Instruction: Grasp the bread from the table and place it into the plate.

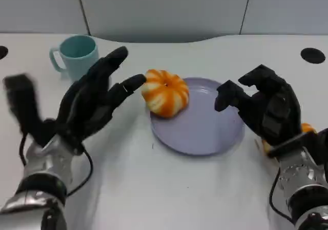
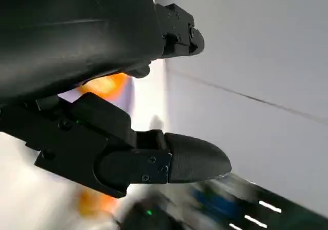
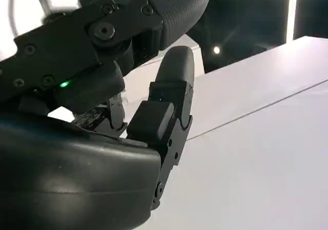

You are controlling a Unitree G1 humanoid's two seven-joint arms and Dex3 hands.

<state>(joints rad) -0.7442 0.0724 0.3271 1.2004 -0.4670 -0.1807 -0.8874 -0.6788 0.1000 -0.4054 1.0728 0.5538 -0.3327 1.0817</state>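
- Two hands of mine hover over the white table (image 1: 154,189), one on each side of the purple plate (image 1: 205,132).
- My left hand (image 1: 95,99) is released, fingers spread, one fingertip just beside the bread (image 1: 165,92).
- That orange-striped bread sits on the plate's rim nearest the teal mug (image 1: 77,55).
- My right hand (image 1: 266,107) holds nothing, fingers loosely curved and apart.
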